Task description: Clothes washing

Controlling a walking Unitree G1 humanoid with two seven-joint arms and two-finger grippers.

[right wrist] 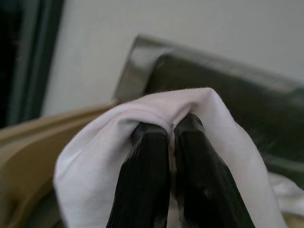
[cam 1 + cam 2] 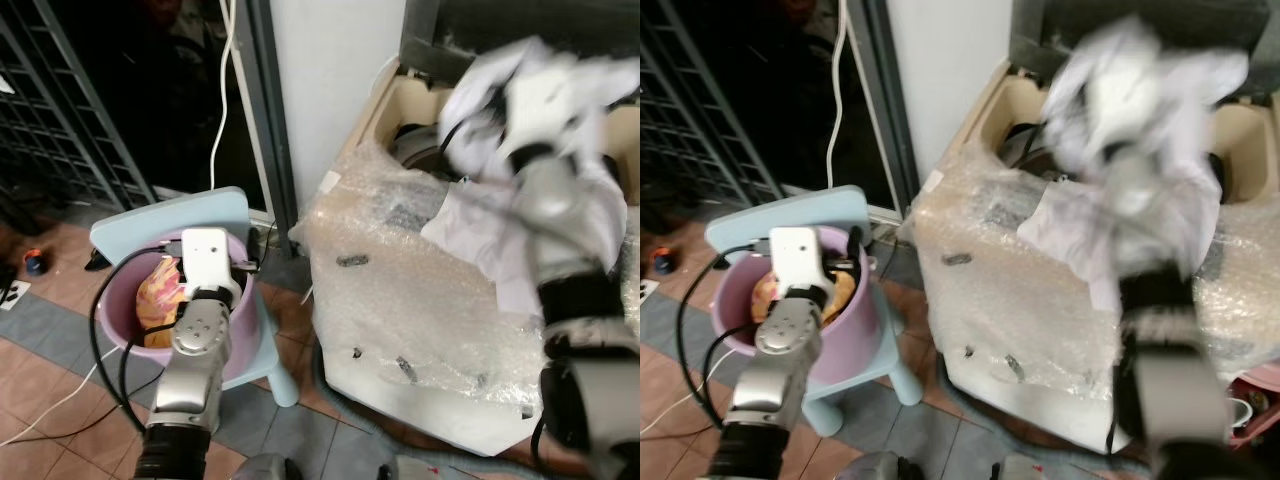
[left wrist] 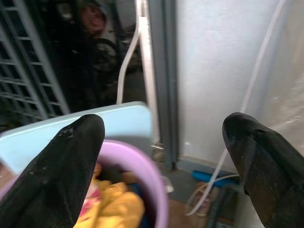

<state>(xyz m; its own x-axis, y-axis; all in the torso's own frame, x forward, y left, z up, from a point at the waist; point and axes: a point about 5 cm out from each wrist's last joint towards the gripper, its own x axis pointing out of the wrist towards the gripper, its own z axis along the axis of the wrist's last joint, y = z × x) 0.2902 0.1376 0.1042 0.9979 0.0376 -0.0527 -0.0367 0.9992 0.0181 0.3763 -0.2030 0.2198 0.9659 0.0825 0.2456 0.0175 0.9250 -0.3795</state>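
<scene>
My right gripper (image 1: pixel 171 137) is shut on a white garment (image 2: pixel 520 90), which it holds above the top opening of the washing machine (image 2: pixel 420 300); the cloth drapes down over the machine's front edge. The machine is cream coloured and wrapped in bubble plastic. My left gripper (image 3: pixel 164 137) is open with nothing between its fingers, hovering over a purple basin (image 2: pixel 240 340). The basin stands on a light blue stool (image 2: pixel 170 215) and holds yellow and orange clothes (image 2: pixel 160 290).
A white hose (image 2: pixel 225 90) hangs beside a grey door frame (image 2: pixel 270 110). Black and white cables (image 2: pixel 60 400) trail over the tiled floor. A dark metal grille (image 2: pixel 60 120) stands at the left.
</scene>
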